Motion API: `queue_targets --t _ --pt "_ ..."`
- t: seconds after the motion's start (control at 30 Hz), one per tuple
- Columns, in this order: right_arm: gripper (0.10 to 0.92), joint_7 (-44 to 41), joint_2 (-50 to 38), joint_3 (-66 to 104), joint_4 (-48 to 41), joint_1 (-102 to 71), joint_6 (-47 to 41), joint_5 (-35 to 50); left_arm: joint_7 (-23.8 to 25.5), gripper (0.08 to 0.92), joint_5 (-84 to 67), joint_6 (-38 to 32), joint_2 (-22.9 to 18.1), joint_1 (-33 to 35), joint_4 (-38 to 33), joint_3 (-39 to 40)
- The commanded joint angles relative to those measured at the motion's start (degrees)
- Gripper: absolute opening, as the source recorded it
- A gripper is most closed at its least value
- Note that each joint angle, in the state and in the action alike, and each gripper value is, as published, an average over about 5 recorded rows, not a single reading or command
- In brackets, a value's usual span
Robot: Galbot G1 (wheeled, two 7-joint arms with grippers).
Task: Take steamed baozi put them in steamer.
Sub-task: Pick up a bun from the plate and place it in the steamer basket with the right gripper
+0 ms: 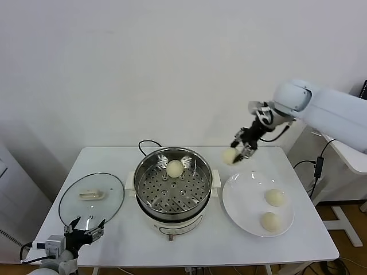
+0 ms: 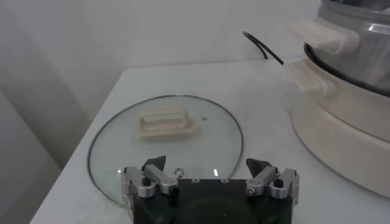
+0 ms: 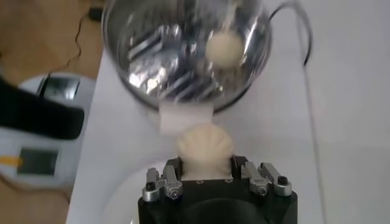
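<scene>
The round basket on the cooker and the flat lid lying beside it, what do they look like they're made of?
The shiny perforated steamer basket looks like polished stainless steel: it mirrors its surroundings. The round see-through lid looks like clear glass with a thin metal rim, the table showing through it; its cream handle is probably plastic.

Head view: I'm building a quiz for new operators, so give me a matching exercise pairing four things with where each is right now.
Things:
1. Round glass lid with cream handle
2. Flat round white plate
3. Wide shiny stainless-steel steamer
4. Right gripper

Places or states:
A. Holds one cream-white baozi
B. Jaws shut on a baozi above the table
C. Lies flat by the open left gripper
D. Holds two baozi

Pairs: 1-C, 2-D, 3-A, 4-B
</scene>
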Motion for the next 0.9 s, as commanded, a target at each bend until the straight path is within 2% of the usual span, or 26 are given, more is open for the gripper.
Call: queue_targets --t 0.03,0.43,0.9 --pt "0.501 4.82 7.93 -0.25 0.41 2.25 -3.62 11.09 -0.04 0.823 0.02 -0.08 0.02 -0.04 0.01 -0.11" --pt "0.501 11.59 21.00 0.30 -3.20 -5.99 -6.21 13.62 -0.07 0.823 -0.05 -0.16 0.08 -0.15 0.22 -0.15" --pt "0.501 16.82 24.55 -0.14 -2.98 -10.63 -10.66 7.69 -0.09 0.823 -0.49 -0.68 0.19 0.33 0.44 -0.62"
